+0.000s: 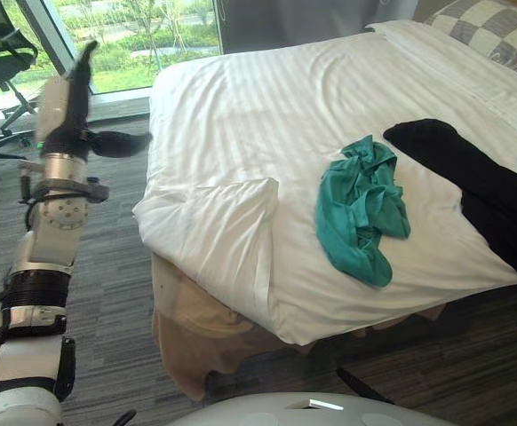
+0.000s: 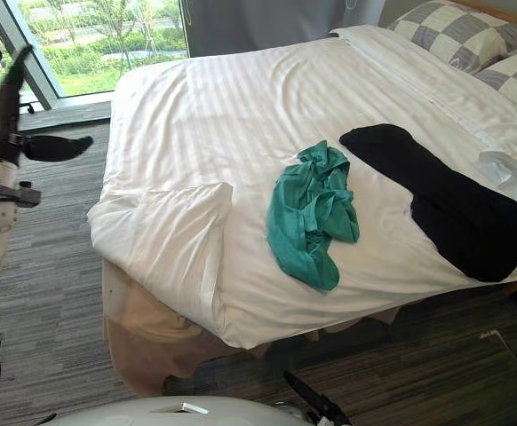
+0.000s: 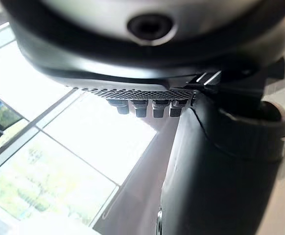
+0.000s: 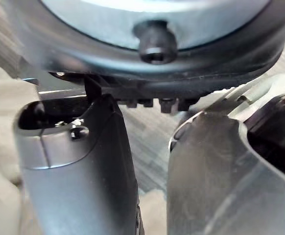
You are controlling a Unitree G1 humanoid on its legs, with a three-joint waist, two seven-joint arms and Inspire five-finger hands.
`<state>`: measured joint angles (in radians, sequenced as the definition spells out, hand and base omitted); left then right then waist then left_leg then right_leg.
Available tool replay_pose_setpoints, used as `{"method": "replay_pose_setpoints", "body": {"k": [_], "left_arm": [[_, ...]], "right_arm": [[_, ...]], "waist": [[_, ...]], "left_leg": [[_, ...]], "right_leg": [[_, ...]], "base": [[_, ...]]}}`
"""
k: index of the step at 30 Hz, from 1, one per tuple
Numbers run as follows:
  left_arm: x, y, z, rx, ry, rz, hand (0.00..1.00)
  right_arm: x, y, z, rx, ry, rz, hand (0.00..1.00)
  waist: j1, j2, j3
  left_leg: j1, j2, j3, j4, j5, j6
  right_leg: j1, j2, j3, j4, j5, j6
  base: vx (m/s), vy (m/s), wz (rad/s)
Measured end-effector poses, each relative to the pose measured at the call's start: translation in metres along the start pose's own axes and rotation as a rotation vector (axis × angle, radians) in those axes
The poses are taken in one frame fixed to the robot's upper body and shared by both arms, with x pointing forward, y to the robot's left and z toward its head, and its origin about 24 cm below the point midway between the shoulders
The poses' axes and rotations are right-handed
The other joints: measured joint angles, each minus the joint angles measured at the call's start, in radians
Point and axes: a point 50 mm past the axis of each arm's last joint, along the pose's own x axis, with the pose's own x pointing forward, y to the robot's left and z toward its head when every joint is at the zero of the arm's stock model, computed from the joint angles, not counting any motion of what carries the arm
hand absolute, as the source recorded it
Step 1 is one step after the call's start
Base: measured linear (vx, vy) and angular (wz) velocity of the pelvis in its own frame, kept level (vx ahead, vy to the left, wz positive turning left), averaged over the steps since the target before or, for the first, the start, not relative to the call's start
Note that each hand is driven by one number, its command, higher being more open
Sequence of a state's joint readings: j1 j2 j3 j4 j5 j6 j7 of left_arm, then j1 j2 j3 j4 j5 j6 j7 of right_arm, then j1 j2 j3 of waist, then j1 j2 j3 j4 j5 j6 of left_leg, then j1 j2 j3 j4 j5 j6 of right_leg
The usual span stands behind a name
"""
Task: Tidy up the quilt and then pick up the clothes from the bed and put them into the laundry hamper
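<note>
Right hand (image 4: 76,156) open, holding nothing; left hand (image 1: 63,120) raised, fingers straight, thumb out; teal garment (image 1: 361,209) crumpled beside black garment (image 1: 481,195) on quilt (image 1: 241,115).

Green garment (image 2: 312,217), black garment (image 2: 436,200) on quilt (image 2: 205,115)

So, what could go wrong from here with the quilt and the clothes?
1. The quilt is folded back at its near corner; pulling it may drag the green garment off the edge.
2. The black garment lies far from the raised left hand, so reaching it may be hard.
</note>
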<state>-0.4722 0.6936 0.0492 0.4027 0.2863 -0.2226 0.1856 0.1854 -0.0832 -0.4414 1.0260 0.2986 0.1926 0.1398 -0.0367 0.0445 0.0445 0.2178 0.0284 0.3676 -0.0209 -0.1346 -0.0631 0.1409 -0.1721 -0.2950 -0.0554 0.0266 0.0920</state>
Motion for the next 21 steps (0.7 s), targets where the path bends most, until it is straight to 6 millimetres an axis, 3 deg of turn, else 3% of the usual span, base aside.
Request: {"method": "replay_pose_setpoints", "body": {"k": [2, 9, 17, 21], "left_arm": [[-0.004, -0.022, -0.002, -0.019, 0.040, -0.081, 1.00], [-0.020, -0.066, -0.017, 0.039, 0.147, -0.318, 1.00], [-0.033, -0.091, -0.026, 0.031, 0.217, -0.409, 1.00], [-0.043, -0.112, -0.020, -0.006, 0.214, -0.474, 1.00]], "right_arm": [[0.000, 0.000, -0.002, 0.001, 0.011, -0.004, 1.00], [0.001, 0.001, -0.007, -0.014, 0.040, -0.019, 1.00], [0.001, 0.003, -0.008, -0.050, 0.052, -0.027, 1.00], [0.001, 0.003, -0.009, -0.055, 0.055, -0.031, 1.00]], "waist": [[-0.002, -0.003, 0.000], [-0.025, -0.008, -0.001], [-0.053, -0.014, -0.001], [-0.056, -0.014, -0.001]], "left_leg": [[0.000, 0.000, 0.005, 0.000, -0.002, 0.000], [0.001, 0.002, 0.016, 0.008, -0.013, 0.000], [0.001, 0.004, 0.038, 0.042, -0.041, 0.001], [0.000, 0.011, 0.041, 0.054, -0.049, -0.004]], "right_leg": [[-0.001, -0.001, 0.000, 0.000, 0.001, 0.001], [-0.004, 0.000, 0.003, 0.000, 0.010, 0.000], [-0.003, -0.003, 0.027, 0.002, 0.011, 0.001], [-0.002, 0.002, 0.028, 0.004, 0.011, 0.001]], "base": [[0.00, 0.000, 0.00], [-0.02, -0.027, -0.04], [-0.03, -0.038, -0.09], [-0.02, -0.061, -0.02]]}}
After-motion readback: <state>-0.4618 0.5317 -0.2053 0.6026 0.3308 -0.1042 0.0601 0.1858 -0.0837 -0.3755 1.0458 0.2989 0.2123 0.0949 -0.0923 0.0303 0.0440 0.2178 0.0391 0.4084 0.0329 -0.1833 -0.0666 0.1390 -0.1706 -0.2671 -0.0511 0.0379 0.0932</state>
